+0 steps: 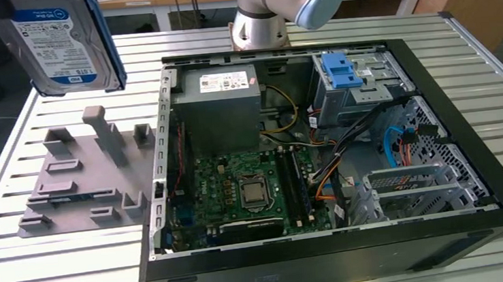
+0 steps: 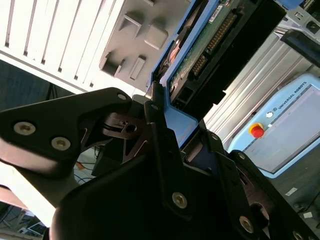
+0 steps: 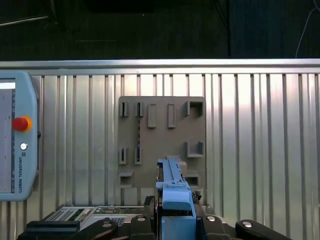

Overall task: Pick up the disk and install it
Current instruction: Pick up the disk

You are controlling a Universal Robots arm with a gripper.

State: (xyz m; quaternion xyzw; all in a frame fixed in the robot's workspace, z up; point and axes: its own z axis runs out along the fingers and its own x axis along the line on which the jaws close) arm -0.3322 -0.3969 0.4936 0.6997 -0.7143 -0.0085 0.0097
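Note:
The disk (image 1: pixel 60 41), a silver hard drive with a blue-and-white label in a blue carrier, hangs upright high above the table at the exterior view's left, over the grey fixture plate (image 1: pixel 82 176). In the second wrist view my gripper (image 2: pixel 181 136) is shut on the disk (image 2: pixel 200 50), its black fingers (image 2: pixel 156 131) pressing the blue carrier's edge, and the drive's green circuit board faces the camera. The first wrist view shows the disk (image 3: pixel 172 182) edge-on, rising from my gripper (image 3: pixel 173 212), with the fixture plate (image 3: pixel 161 137) directly below.
An open computer case (image 1: pixel 442 230) lies on the slatted metal table (image 1: pixel 80 272). Inside are a grey power supply (image 1: pixel 220 92), the motherboard (image 1: pixel 247 189) and a drive bay with a blue latch (image 1: pixel 341 71). The arm's base (image 1: pixel 259 17) stands behind it. A teach pendant (image 3: pixel 15 135) lies beside the plate.

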